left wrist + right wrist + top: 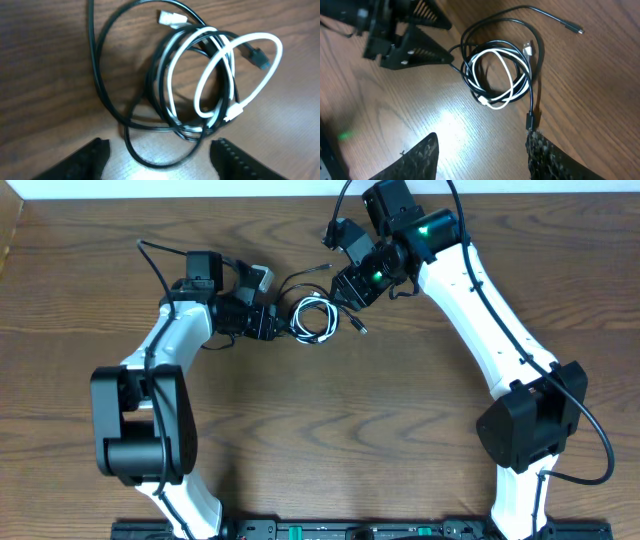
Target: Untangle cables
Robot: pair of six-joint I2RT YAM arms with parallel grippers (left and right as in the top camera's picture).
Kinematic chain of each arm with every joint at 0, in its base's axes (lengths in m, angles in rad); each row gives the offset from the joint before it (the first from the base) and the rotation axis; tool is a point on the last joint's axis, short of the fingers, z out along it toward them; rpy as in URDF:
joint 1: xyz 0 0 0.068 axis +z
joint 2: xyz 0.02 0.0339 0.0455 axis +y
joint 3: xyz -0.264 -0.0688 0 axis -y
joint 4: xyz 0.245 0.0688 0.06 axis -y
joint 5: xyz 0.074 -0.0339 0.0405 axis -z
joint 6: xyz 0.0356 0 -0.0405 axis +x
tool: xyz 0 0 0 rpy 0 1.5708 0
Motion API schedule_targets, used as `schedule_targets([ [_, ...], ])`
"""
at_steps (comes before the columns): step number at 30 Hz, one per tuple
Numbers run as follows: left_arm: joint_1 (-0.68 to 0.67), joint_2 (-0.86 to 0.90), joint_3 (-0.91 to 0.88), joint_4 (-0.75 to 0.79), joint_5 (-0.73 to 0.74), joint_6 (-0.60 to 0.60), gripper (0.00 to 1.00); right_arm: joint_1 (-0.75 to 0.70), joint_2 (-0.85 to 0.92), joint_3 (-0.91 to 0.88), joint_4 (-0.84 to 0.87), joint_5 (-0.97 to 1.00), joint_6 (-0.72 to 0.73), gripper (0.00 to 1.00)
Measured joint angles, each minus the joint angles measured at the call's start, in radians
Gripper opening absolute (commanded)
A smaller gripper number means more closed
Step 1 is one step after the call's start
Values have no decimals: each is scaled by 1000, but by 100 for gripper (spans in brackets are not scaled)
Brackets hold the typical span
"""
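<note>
The white cable point(312, 308) and the black cable point(296, 279) lie coiled together on the wooden table point(330, 420) between my two grippers. In the left wrist view the white coil point(277, 52) is wound through the black cable point(93, 60). My left gripper point(160, 169) is open, and a black loop lies on the table between its fingers. My right gripper point(482, 157) is open. The black cable point(536, 80) ends in a plug right at its right fingertip. The white coil point(492, 104) lies beyond its fingers. In the overhead view the left gripper point(284, 322) is just left of the coil and the right gripper point(345, 288) just upper right of it.
The left gripper point(415, 45) shows in the right wrist view, close to the coil's left side. Thicker black arm cables run along both arms, and the arm bases point(330, 530) stand at the table's front edge.
</note>
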Motion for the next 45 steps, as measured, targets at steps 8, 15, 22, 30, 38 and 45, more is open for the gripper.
schedule_targets([
  [8, -15, 38, 0, 79, 0, 53, 90, 0, 0, 0, -3, 0, -8, 52],
  [15, -113, 38, 0, 160, -73, 48, 67, 0, 0, 0, -5, 0, -11, 47],
  [22, -155, 38, 0, 209, -221, -65, 58, 0, 0, 0, -7, 1, -11, 46],
  [30, -155, 127, 5, 220, -264, -95, 19, 0, 0, 0, -9, 1, -11, 49],
  [38, -152, 126, 5, 216, -266, -101, 7, 0, 0, 0, -5, 0, -11, 54],
  [45, -87, -121, -1, 121, -195, -113, 7, 1, 0, 0, 29, 0, 7, 57],
])
